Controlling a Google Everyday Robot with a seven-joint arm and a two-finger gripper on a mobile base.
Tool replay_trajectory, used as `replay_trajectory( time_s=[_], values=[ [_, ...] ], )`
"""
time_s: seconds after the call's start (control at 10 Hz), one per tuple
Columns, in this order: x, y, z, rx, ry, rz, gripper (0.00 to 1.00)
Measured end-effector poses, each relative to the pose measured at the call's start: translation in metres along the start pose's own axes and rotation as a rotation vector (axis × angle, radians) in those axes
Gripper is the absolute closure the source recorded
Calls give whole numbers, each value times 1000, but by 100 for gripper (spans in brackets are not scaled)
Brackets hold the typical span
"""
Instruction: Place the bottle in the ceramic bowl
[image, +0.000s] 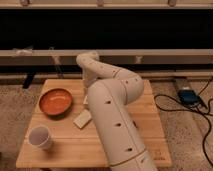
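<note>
Warm overhead light on the wooden surface (65, 150), black background; the arm (115, 115) softly shades the hand (88, 98), low beside it.

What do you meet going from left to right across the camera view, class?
In order: white cup → ceramic bowl → flat pale block → robot arm → blue device on the floor. The gripper is out of sight behind the arm, so it is left out; no bottle shows.

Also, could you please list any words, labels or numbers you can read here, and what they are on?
None: no legible text shows on the table, ceramic bowl, cup or arm.
The gripper is hidden behind the arm, above the table.
</note>
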Motion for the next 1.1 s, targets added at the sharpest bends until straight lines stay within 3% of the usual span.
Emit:
replay_trajectory(
  time_s=[0.2, 0.4, 0.8, 1.1],
  values=[
    [8, 5, -5, -13, -9, -37, 87],
    [22, 11, -24, -8, -58, -98, 99],
    [68, 61, -70, -7, -175, -332, 100],
    [83, 106, -86, -13, -226, -475, 100]
  ],
)
